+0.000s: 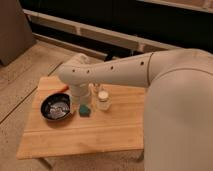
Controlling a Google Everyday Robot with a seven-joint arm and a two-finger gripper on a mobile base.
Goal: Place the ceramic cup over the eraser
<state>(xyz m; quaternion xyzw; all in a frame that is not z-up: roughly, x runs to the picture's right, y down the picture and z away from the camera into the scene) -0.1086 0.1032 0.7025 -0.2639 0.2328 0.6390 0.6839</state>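
The ceramic cup (103, 99), small and pale, stands upright on the wooden table (110, 130) near its middle. My gripper (86, 98) hangs from the white arm just left of the cup, pointing down over a flat teal pad (84, 110). It is open and holds nothing. The cup is close beside the gripper, and I cannot tell whether they touch. The eraser is hidden from this view, possibly behind the wrist.
A round black bowl (56, 107) sits on the left part of the table. An orange piece (64, 88) lies behind it near the far edge. The bulky white arm (165, 80) covers the right side. A speckled floor surrounds the table.
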